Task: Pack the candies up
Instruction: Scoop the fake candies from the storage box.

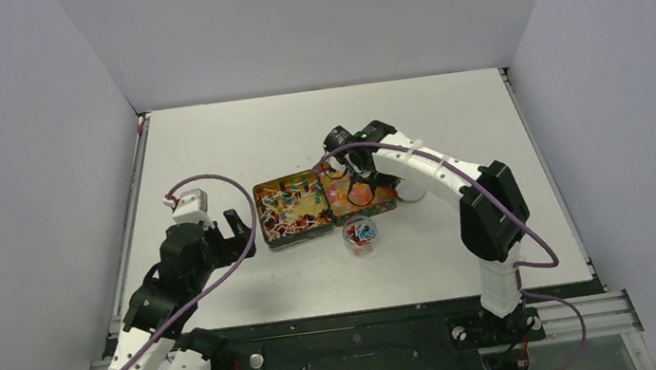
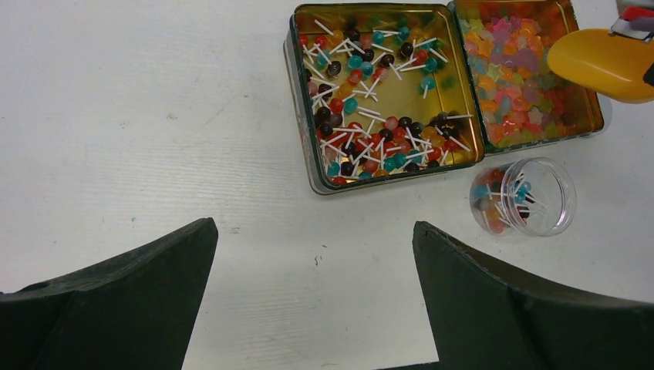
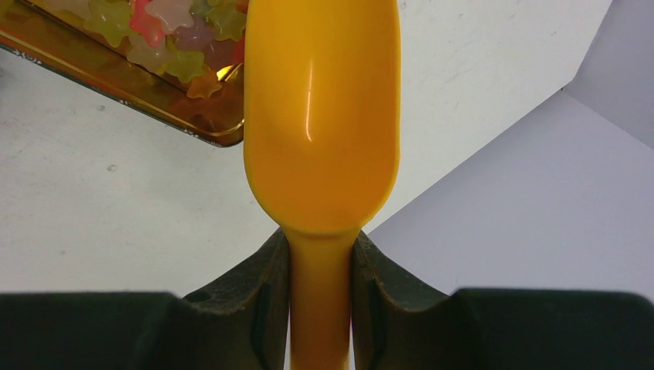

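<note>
The right pincer is gripping the orange scoop by its handle over the edge of the tin that is holding the candies, with a few more sitting in the clear jar on the tabletop, while the left pincer is hanging wide open nearby.

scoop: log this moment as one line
right gripper: shut on scoop | scoop: over edge of star candy tin | left gripper: open over bare table | jar: holds some lollipops
</note>
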{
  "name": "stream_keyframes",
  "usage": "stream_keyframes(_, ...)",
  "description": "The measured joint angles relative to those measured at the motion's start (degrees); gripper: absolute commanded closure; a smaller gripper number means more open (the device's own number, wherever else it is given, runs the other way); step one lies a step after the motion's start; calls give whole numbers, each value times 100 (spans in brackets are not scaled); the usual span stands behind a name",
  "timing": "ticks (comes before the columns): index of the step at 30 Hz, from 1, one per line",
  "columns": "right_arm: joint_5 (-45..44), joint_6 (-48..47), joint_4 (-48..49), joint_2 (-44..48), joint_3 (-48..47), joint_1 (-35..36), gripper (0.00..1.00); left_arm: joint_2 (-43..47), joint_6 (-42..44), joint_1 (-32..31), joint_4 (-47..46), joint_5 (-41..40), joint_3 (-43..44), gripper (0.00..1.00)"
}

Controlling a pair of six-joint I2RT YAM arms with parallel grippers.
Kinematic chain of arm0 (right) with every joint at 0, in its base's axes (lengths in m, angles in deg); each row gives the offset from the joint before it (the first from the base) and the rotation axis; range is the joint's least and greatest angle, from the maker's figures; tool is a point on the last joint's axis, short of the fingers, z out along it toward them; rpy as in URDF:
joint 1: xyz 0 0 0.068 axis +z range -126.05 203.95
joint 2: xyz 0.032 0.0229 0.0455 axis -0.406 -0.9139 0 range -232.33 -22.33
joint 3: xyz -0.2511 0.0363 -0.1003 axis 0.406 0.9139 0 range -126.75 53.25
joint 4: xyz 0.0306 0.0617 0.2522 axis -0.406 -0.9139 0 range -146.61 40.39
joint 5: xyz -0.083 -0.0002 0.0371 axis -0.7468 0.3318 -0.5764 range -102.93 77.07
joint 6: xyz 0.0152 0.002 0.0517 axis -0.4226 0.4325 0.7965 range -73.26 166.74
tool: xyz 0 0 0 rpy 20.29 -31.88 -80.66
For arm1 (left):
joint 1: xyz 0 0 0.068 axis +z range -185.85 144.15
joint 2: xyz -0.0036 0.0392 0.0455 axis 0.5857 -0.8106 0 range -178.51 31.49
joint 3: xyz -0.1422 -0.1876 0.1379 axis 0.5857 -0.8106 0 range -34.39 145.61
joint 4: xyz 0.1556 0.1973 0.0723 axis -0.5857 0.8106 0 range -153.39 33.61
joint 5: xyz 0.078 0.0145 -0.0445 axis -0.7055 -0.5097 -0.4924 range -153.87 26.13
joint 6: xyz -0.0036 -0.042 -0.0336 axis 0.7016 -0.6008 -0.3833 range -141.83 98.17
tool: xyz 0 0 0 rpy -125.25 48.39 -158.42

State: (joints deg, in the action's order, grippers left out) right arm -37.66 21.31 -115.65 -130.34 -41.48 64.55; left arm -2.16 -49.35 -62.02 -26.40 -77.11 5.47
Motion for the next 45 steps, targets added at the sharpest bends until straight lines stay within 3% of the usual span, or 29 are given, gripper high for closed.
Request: stream_keyframes(45,289,-461,380,-848,85,551,100,9,31,0,2,-7,0,4)
